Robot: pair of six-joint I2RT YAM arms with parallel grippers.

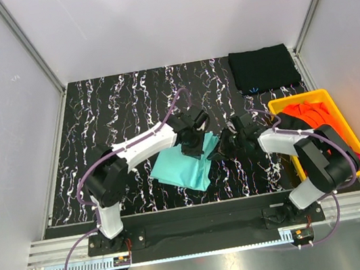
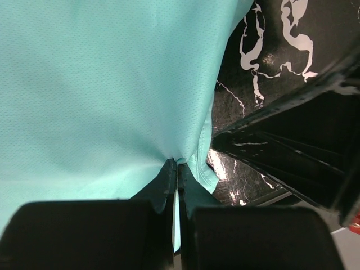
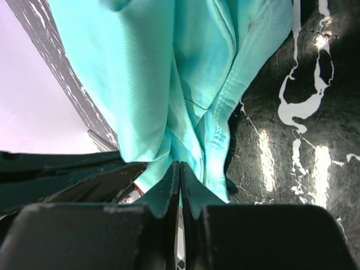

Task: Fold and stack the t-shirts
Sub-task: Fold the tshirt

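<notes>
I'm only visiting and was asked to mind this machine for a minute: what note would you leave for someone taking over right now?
Left end effector: shut on the teal shirt.
Right end effector: shut on the same shirt.
Black shirt: folded flat at the far right corner of the table.
Orange shirt: crumpled in the yellow bin.
Done: black shirt folded.
Left: finish folding the teal one, stack it, then empty the bin.
</notes>
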